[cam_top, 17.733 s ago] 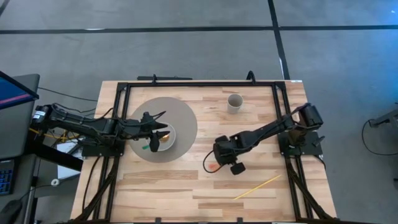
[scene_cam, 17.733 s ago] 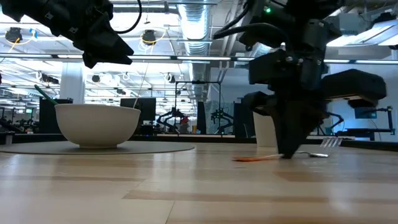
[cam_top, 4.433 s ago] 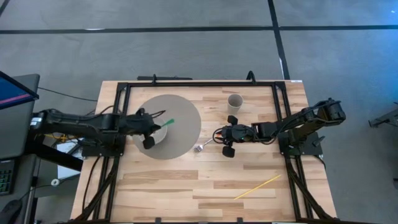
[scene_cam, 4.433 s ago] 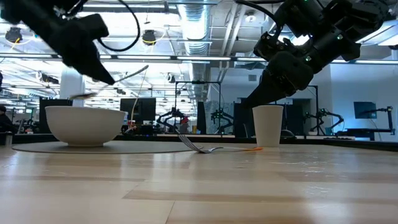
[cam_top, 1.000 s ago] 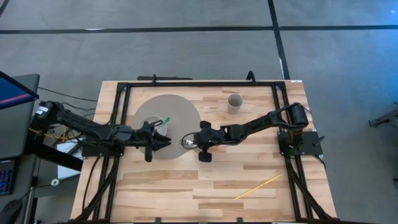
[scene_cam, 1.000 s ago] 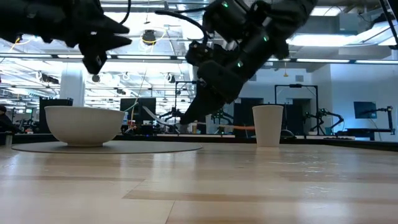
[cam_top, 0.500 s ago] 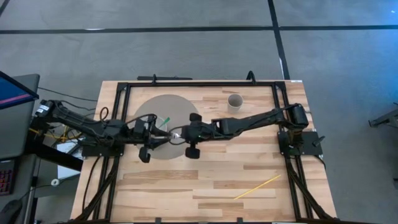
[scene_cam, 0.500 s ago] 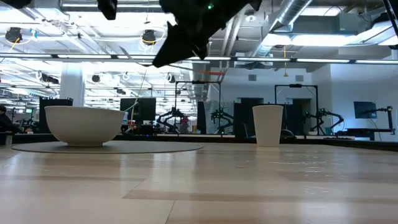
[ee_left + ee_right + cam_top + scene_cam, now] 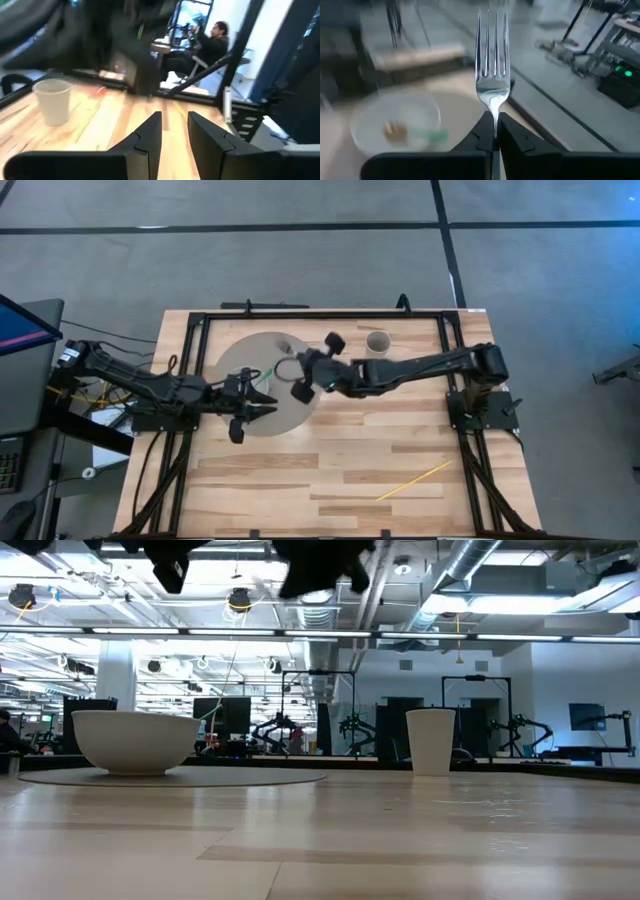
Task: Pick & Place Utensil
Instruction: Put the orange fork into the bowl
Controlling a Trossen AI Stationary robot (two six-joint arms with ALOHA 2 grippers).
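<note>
We see the right gripper (image 9: 493,131) clamped on the fork (image 9: 492,70), holding it in the air above the bowl (image 9: 395,125), which sits on the round mat (image 9: 300,370) toward the table's (image 9: 330,470) left edge. The left gripper (image 9: 172,132) hovers beside the bowl, jaws parted and empty.

both arms (image 9: 400,370) crowding bowl (image 9: 137,740)

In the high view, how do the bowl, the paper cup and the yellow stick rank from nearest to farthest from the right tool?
From the right tool, which holds a fork:
1. Bowl, just beside it, on the round mat.
2. Paper cup, toward the table's far edge.
3. Yellow stick, at the near right.
</note>
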